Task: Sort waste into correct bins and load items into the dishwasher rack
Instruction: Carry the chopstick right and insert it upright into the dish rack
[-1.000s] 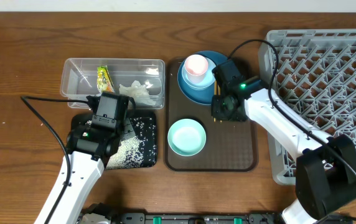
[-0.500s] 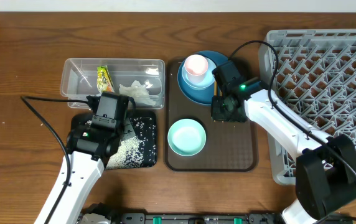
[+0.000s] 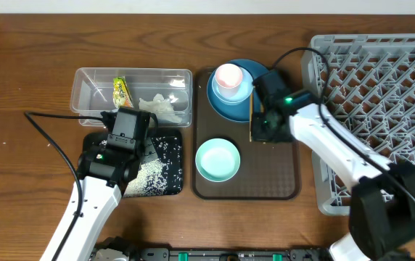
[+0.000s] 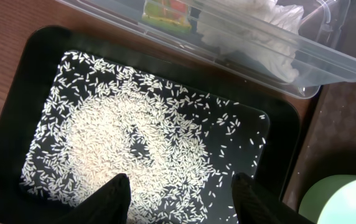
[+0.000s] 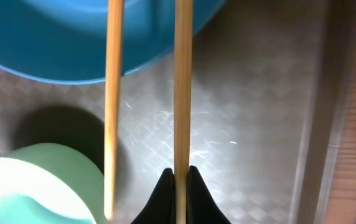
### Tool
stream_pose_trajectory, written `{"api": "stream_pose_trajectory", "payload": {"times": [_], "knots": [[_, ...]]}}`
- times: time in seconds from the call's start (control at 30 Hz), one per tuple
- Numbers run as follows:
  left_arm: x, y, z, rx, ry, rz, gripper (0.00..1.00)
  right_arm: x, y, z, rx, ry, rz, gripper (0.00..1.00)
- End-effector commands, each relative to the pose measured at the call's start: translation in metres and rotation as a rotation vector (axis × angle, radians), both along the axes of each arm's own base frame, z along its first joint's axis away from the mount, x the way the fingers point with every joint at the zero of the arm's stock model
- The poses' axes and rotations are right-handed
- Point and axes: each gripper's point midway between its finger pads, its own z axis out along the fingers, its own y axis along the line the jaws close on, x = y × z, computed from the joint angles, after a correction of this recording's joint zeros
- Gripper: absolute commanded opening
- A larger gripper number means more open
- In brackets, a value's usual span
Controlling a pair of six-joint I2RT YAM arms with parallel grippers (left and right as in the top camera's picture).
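The right gripper stands low over the brown serving tray, its jaws drawn in to a narrow slit around one of the two wooden chopsticks. The other stick lies parallel on the side towards the mint-green bowl, clear of the jaws and not gripped. Overhead, both sticks run lengthwise away from the robot, between the dark blue plate and the gripper. The grip sits near the sticks' near end, so most of their length projects ahead of the fingertips. The dishwasher rack lies beyond the serving tray on the right arm's side, so the right arm is judged better placed for the transfer. The left gripper hangs wide open and empty over the black tray of rice grains.
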Motion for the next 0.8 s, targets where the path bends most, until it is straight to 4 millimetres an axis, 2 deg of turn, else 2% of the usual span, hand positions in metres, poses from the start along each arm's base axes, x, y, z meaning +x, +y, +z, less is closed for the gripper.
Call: {"api": "stream_pose_trajectory", "payload": {"times": [0.0, 0.13, 0.27, 0.33, 0.43, 0.5, 0.6, 0.77], "knots": [[0.001, 0.004, 0.001, 0.016, -0.002, 0.018, 0.56, 0.008, -0.012, 0.039, 0.018, -0.111, 0.064, 0.01], [0.001, 0.004, 0.001, 0.016, -0.002, 0.018, 0.56, 0.008, -0.026, 0.067, 0.001, -0.193, 0.164, 0.01], [0.001, 0.004, 0.001, 0.016, -0.002, 0.018, 0.56, 0.003, -0.048, 0.086, -0.072, -0.252, 0.314, 0.01], [0.001, 0.004, 0.001, 0.016, -0.002, 0.018, 0.55, 0.000, -0.065, 0.089, -0.144, -0.249, 0.338, 0.01], [0.001, 0.004, 0.001, 0.016, -0.002, 0.018, 0.56, -0.007, -0.100, 0.088, -0.285, -0.202, 0.290, 0.01], [0.001, 0.004, 0.001, 0.016, -0.002, 0.018, 0.56, -0.011, -0.116, 0.086, -0.346, -0.168, 0.267, 0.01], [0.001, 0.004, 0.001, 0.016, -0.002, 0.018, 0.56, -0.015, -0.130, 0.085, -0.383, -0.142, 0.242, 0.01], [0.001, 0.004, 0.001, 0.016, -0.002, 0.018, 0.56, -0.014, -0.141, 0.085, -0.387, -0.133, 0.206, 0.01]]}}
